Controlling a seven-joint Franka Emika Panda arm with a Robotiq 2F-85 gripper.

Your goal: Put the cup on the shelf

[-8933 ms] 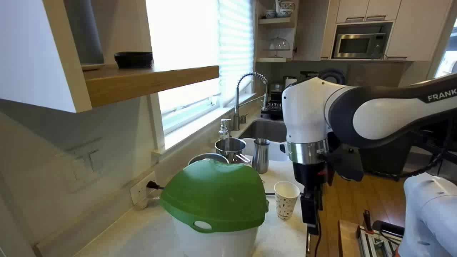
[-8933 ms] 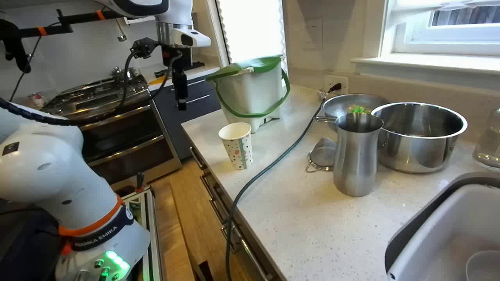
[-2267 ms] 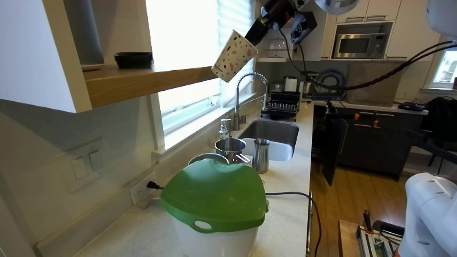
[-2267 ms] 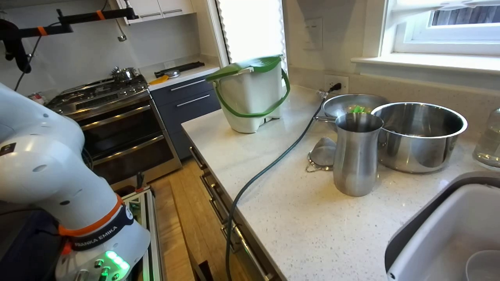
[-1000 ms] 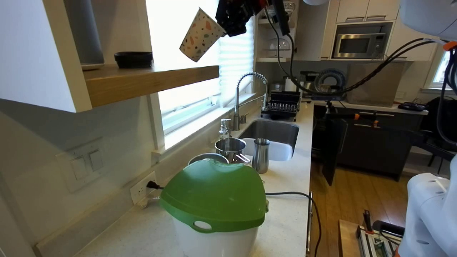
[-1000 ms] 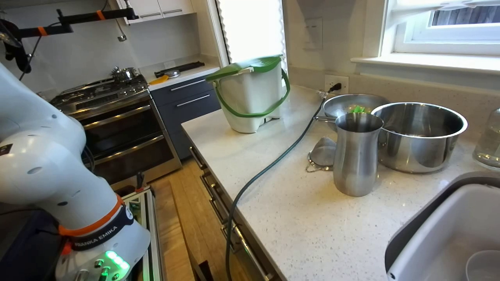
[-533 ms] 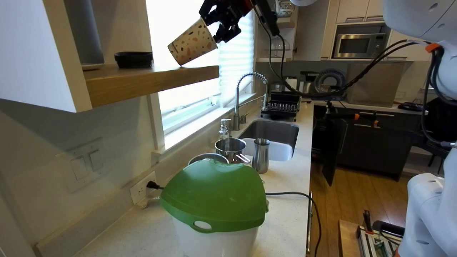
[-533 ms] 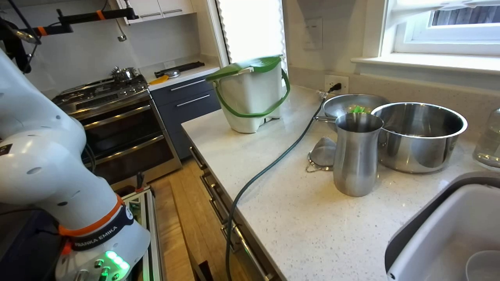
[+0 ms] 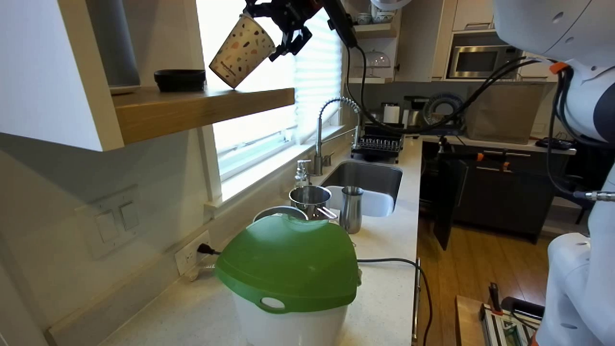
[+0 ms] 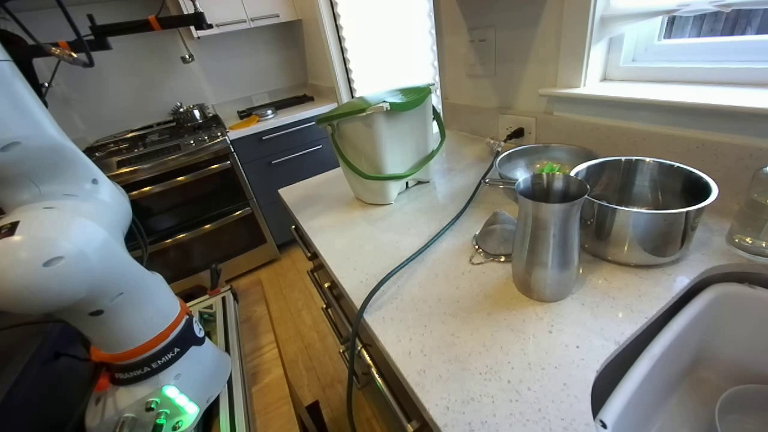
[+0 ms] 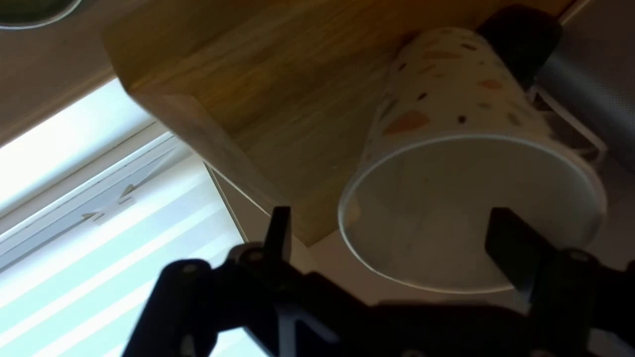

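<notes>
The cup [image 9: 241, 52], beige with brown and orange specks, is tilted on the shelf [image 9: 206, 113]. A lower edge of its base appears to touch the wood, and its mouth faces up toward my gripper [image 9: 262, 31]. In the wrist view, the cup [image 11: 446, 109] leans over the wood of the shelf [image 11: 297, 99]. The fingers of my gripper [image 11: 390, 210] are spread wide. The left finger is apart from the rim; the right finger overlaps the mouth, and I cannot tell whether it touches. Cup, shelf and gripper are out of view in an exterior view.
A dark shallow bowl [image 9: 180, 80] sits on the shelf left of the cup. A white wall panel [image 9: 48, 72] bounds the shelf. A green-lidded bin [image 9: 288, 264], a metal canister [image 9: 351, 211] and a pot [image 10: 645, 210] stand on the counter [image 10: 480, 336] below.
One second ago the cup was held above the shelf. The gripper has since opened, and the cup's base has dropped to the wood. Gripper and cup have shifted left; the cup tipped over, then partly back.
</notes>
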